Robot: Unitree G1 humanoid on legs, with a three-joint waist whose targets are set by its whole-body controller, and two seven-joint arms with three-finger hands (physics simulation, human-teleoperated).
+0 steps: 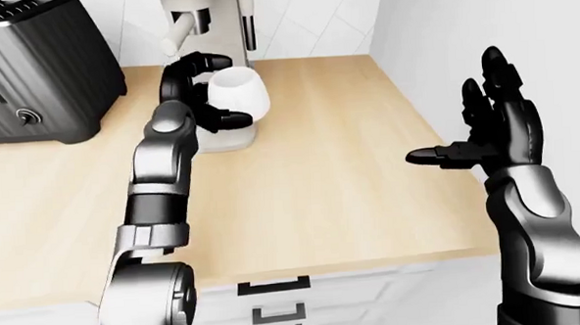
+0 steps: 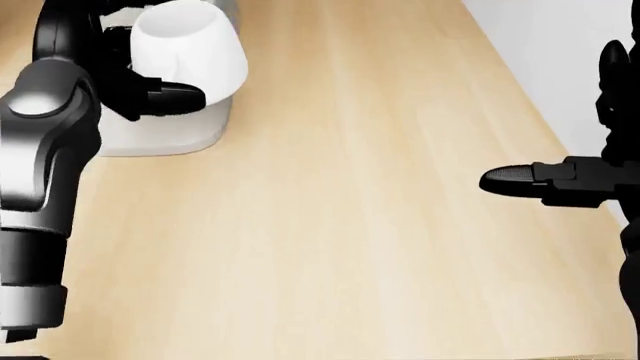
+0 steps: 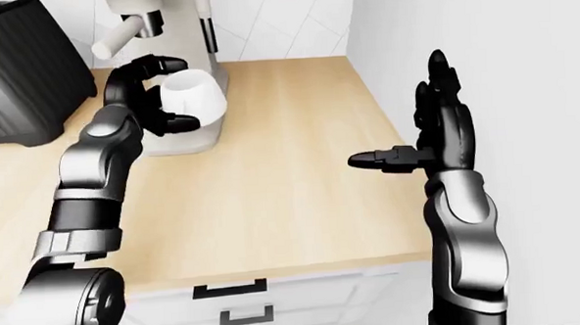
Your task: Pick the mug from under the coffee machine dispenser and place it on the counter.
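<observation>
Left hand [image 1: 197, 93] grips the white mug [image 1: 238, 93] above the coffee machine [image 1: 211, 34] base.

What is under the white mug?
The white mug is held above the coffee machine's pale base. The left hand has its fingers round the mug.

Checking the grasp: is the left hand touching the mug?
Touching. In the head view a finger of the left hand presses against the mug at its lower side, with no gap.
</observation>
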